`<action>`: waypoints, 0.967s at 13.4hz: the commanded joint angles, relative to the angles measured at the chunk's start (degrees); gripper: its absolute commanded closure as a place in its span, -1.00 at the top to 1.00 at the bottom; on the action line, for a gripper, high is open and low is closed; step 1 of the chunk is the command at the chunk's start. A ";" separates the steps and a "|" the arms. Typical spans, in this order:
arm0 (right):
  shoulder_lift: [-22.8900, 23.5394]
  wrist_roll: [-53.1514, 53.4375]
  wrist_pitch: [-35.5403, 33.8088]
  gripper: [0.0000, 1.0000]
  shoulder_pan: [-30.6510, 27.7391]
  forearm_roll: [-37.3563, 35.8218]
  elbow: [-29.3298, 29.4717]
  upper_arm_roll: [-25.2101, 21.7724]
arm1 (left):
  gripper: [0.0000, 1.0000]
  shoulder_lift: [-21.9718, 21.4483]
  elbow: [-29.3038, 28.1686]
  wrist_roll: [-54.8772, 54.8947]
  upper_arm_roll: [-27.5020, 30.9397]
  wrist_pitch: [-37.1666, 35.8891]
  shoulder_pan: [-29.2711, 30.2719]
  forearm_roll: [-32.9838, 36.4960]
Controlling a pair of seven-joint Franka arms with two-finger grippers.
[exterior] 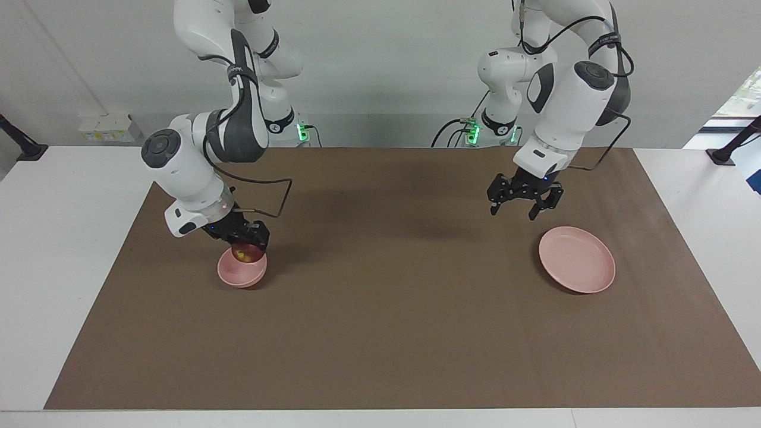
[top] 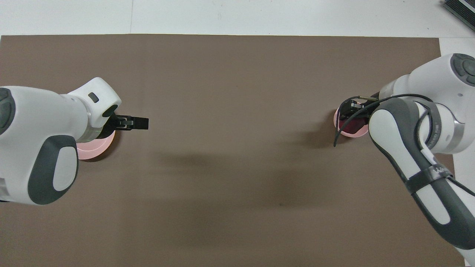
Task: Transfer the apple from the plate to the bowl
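You are looking at a white table [exterior: 53, 249] almost wholly covered by a brown mat [exterior: 392, 333], with both Franka arms reaching down over it. Toward the left arm's end of the table the pale pink plate [exterior: 576, 259] lies flat on the mat with nothing on it; in the overhead view the left arm's wrist hides most of it, leaving only an edge [top: 97, 147]. The left claw [exterior: 523, 205] hangs in the air well above the mat, beside the plate's edge nearer the robots, its fingers spread wide and gripping nothing. Toward the right arm's end sits the small pink bowl [exterior: 241, 273], seen from above as a pale rim [top: 337, 118] under the right arm's wrist. The right claw [exterior: 250, 245] is still some way above the bowl's mouth, clamped on the dark red apple [exterior: 246, 254], whose yellowish patch faces the camera. You can see the apple held above the rim; it is not yet in the bowl.
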 commanded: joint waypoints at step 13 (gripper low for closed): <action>2.51 -6.39 8.84 0.64 -3.60 -1.38 -5.70 0.67 | 1.00 4.67 8.19 4.58 -0.56 -6.89 7.46 7.03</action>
